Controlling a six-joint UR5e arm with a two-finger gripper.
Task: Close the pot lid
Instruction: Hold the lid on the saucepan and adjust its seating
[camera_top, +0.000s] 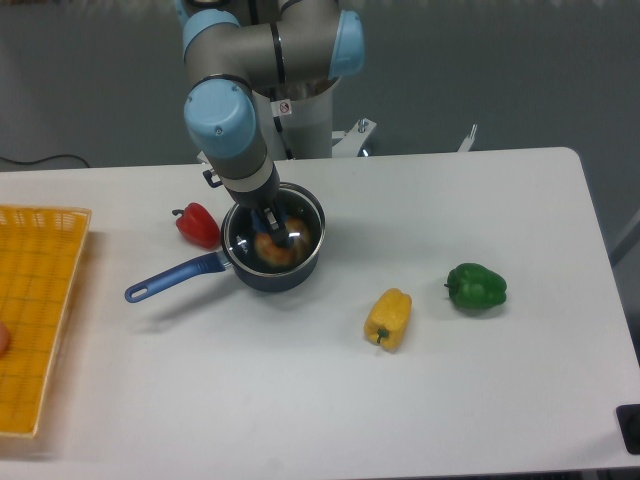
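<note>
From the fixed camera, my claw (270, 222) is down over the small dark blue round pot (273, 243) with the long blue handle. The round clear glass lid (280, 236) with the blue knob seems to sit on the pot. My claw looks pinched on the knob. Next I think I let go and lift straight up. I can read no writing.

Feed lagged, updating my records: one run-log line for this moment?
phase: lid placement | lid: on pot | gripper: at lid knob, jaw state unclear | peppers: untouched on table
</note>
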